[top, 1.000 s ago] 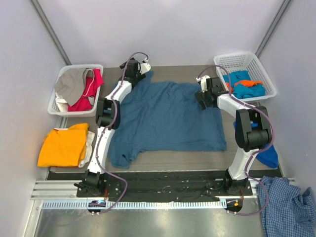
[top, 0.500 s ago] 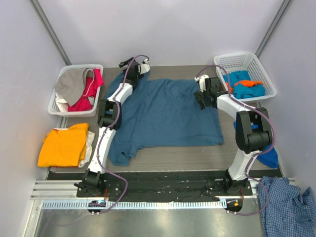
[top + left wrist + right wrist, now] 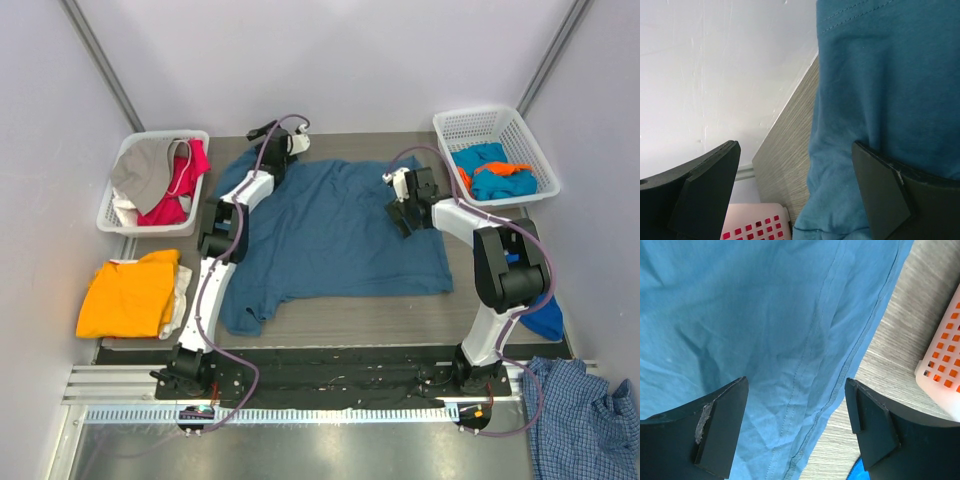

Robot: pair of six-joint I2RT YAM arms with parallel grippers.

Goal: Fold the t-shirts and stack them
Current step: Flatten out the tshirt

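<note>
Status: dark teal-blue t-shirt (image 3: 340,240) lies spread mid-table; left gripper (image 3: 795,147) gapes at its far left edge and right gripper (image 3: 796,382) gapes over its right side seam, neither holding cloth. We judge both should pinch the edge at matching points and carry across together, keeping the fold straight. Left basket (image 3: 150,136) holds a grey garment (image 3: 140,170) and a red garment (image 3: 185,185); right basket (image 3: 490,112) holds a turquoise garment (image 3: 488,158) and an orange garment (image 3: 515,170).

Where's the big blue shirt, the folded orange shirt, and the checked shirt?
Blue shirt (image 3: 340,235): top view, middle of its body.
Orange shirt (image 3: 125,295): top view, its flat top.
Checked shirt (image 3: 585,420): top view, its crumpled middle.
</note>
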